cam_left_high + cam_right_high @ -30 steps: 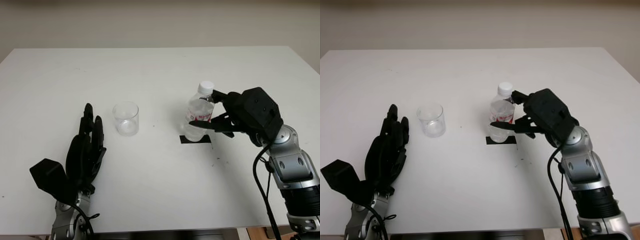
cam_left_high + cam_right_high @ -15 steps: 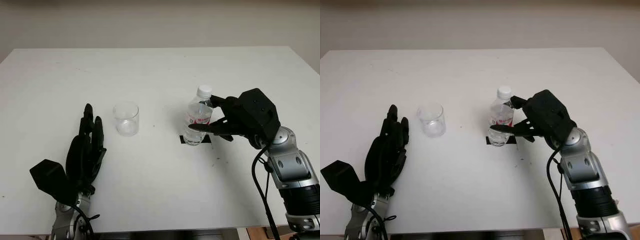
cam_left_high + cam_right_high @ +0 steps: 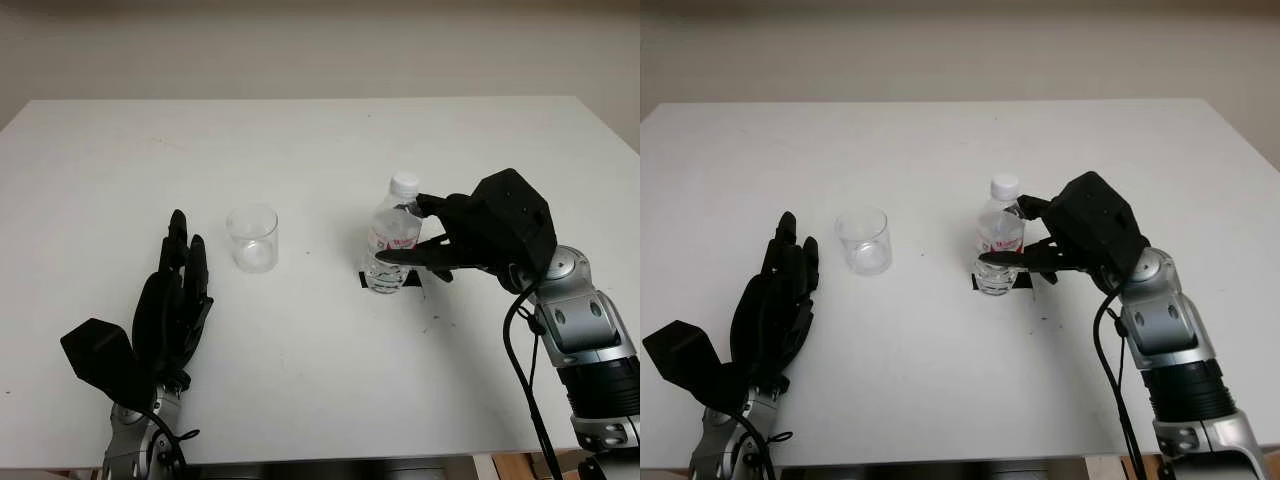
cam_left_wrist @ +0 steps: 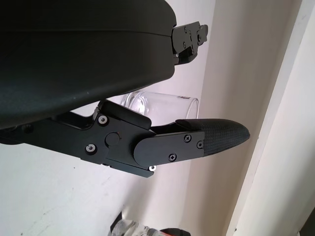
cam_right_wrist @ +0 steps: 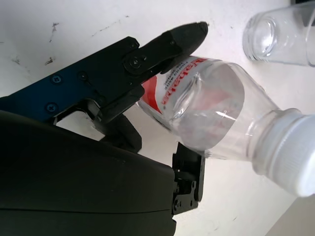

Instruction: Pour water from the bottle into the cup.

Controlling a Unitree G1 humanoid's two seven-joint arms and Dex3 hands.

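On the white surface (image 3: 320,130), right of centre, right hand (image 3: 470,235) has its fingers wrapped around the bottle (image 3: 392,240), which stands upright on a black mark (image 3: 412,280), white cap on. Left hand (image 3: 170,310) idle at near left, holding nothing. Cup (image 3: 251,237) stands left of the bottle, well apart, looks empty. Bottle grasped a while ago and just set back down; letting go comes next, cap seemingly needs removing.

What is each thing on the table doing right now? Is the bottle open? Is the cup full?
bottle: upright on the black mark, white cap on, mostly full of water.
cup: upright, empty.
right hand: fingers closed around the bottle.
left hand: open, near the table's front edge, holding nothing.
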